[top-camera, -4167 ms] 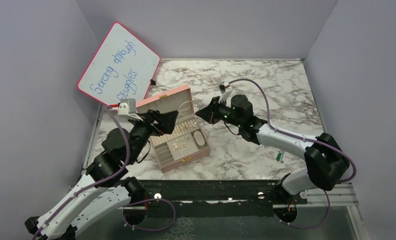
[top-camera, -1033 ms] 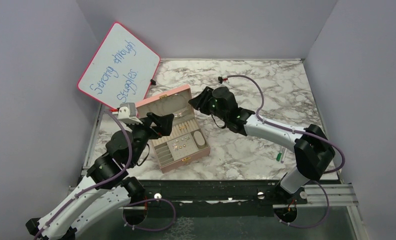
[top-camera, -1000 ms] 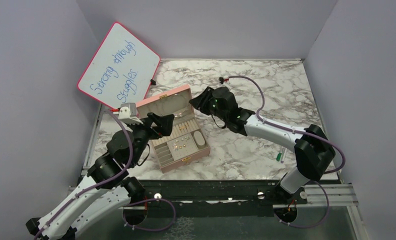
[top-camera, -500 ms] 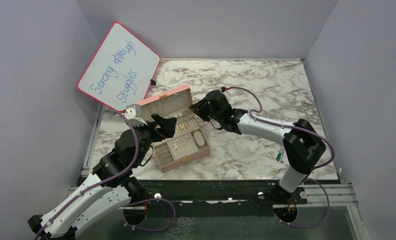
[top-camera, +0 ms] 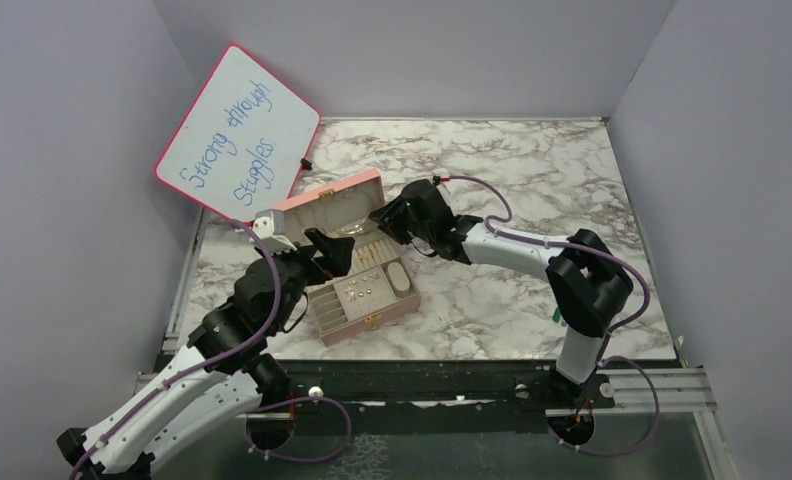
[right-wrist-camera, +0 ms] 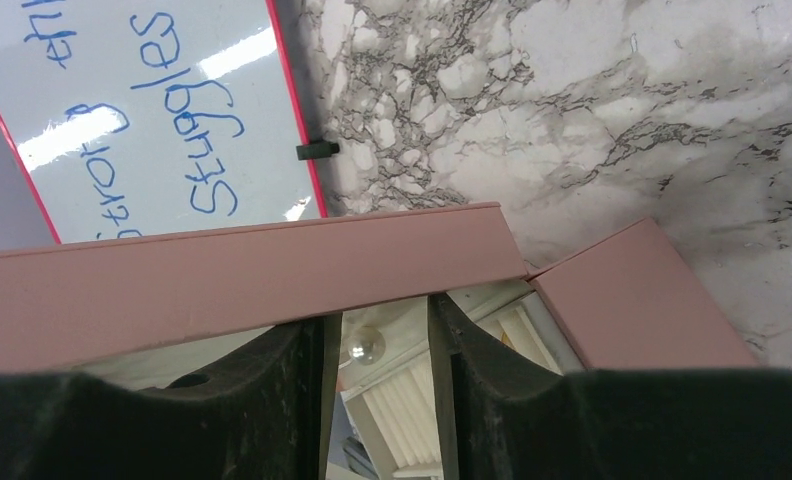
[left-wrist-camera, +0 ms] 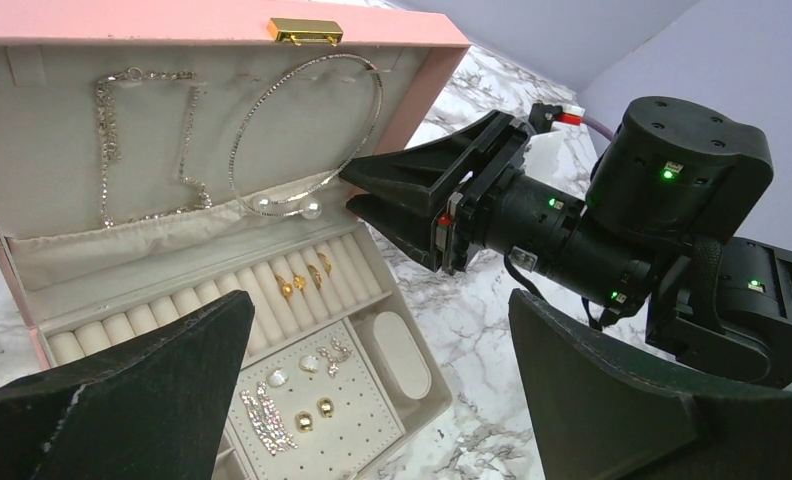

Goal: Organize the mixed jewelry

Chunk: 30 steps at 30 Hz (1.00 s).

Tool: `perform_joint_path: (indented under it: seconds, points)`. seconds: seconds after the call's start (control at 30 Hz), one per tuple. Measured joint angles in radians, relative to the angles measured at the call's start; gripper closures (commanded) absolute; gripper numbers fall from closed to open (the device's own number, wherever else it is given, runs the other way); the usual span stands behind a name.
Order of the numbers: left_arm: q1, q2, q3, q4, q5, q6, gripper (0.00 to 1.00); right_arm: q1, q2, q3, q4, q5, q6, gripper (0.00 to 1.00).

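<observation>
Pink box: open on the marble tabletop, with its lid standing up at the back.
Gold rings: tucked into the cream ring rolls just below the lid.
Studs: on the dotted pad in front of the rolls.
Lid lining: holds a silver chain and a thin hoop with pearl ends.
Right pincer: jaws partly spread at the lid's right edge, with a pearl in the gap; I cannot tell whether they touch it.
Left pincer: spread wide, empty, over the box's ring rolls.
</observation>
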Motion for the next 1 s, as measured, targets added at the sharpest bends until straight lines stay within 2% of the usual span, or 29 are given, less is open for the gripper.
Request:
perform_joint_path:
  seconds: [0.4, 0.7, 1.0]
  points:
    - [0.000, 0.021, -0.013, 0.000, 0.000, -0.014, 0.01, 0.000, 0.038, 0.025, -0.002, -0.020, 0.034, 0.56]
    - [0.000, 0.040, -0.023, -0.006, 0.000, -0.030, 0.01, 0.000, 0.038, -0.021, 0.088, -0.025, 0.046, 0.54]
    - [0.000, 0.041, -0.036, -0.006, 0.000, -0.043, 0.01, 0.002, 0.055, -0.009, 0.094, -0.040, 0.066, 0.69]
